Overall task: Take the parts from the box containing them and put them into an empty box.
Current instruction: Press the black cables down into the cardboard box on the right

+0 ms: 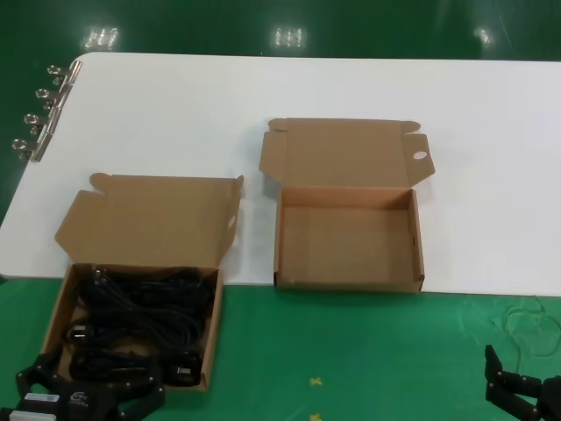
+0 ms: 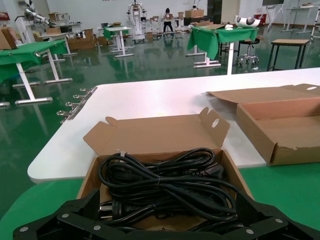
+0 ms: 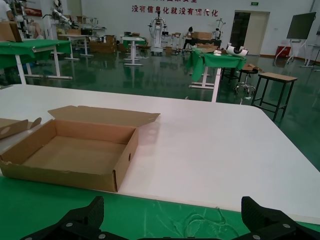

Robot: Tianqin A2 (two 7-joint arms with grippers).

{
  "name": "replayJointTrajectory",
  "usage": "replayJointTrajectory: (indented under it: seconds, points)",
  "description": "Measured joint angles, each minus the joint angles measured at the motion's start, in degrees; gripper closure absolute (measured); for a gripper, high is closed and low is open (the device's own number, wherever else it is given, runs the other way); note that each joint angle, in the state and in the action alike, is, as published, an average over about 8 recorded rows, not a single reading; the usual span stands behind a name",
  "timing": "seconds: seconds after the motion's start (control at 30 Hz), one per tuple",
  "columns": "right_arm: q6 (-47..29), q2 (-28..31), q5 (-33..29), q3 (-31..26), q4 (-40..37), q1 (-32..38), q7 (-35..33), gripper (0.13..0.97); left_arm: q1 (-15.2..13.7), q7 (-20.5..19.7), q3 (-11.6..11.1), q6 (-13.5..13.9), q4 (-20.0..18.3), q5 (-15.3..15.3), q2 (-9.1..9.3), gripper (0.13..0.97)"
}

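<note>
several black cords (image 1: 140, 320) sit coiled in the full box (image 1: 131, 324); empty box (image 1: 348, 237) to its right. left gripper (image 1: 88, 395) wide open, holding nothing, at box's near edge. drop onto one bundle's middle, avoid snagging neighbours. right gripper (image 1: 526, 395) open, idle.

Bright even overhead light, lamp glare on the glossy green floor (image 1: 289, 37), soft shadows, sharp focus

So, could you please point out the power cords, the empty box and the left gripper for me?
power cords (image 1: 140, 307), head view, middle of the coiled bundle.
empty box (image 1: 346, 281), head view, near front wall.
left gripper (image 1: 88, 386), head view, midway between the open fingertips.
</note>
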Motion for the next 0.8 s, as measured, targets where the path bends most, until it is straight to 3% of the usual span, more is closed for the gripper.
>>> replayJointTrajectory:
  seconds: [0.8]
  points:
    - [0.00, 0.00, 0.00, 0.00, 0.00, 0.00, 0.00, 0.129, 0.00, 0.00, 0.00, 0.00, 0.00, 0.00, 0.00, 0.132]
